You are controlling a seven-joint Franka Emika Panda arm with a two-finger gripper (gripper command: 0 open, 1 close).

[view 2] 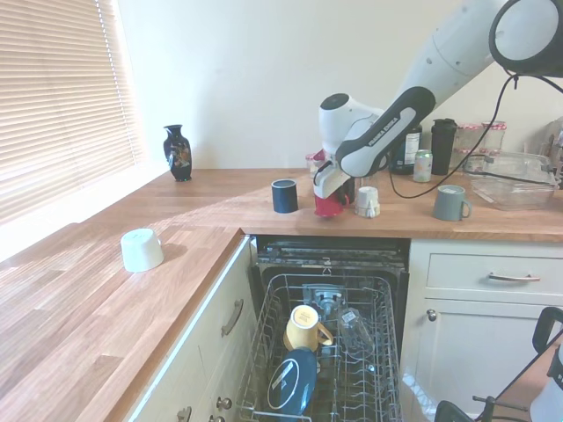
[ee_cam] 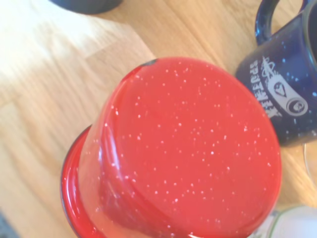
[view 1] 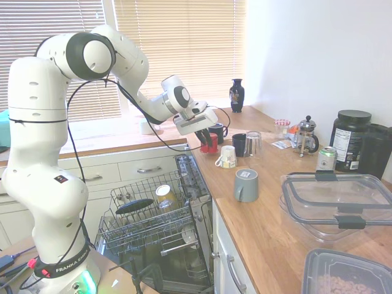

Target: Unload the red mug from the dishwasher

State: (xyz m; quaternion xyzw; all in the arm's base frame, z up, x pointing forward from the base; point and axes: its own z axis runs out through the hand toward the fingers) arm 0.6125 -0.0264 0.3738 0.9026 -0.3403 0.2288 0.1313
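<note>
On the wooden counter (view 2: 211,264), the red mug (view 2: 329,206) sat upside down beside a navy mug (view 2: 284,195); the gripper (view 2: 333,199) was pinching it. Below, the dishwasher (view 2: 330,352) stood open; its rack (view 1: 147,217) was pulled out.

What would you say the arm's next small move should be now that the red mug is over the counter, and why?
Probably a short lowering and then a release. The gripper has the red mug upside down at the wooden counter, already out of the dishwasher. Whether its rim touches the wood is hard to tell. A dark mug and a white mug stand close by, so it should go straight down.
</note>
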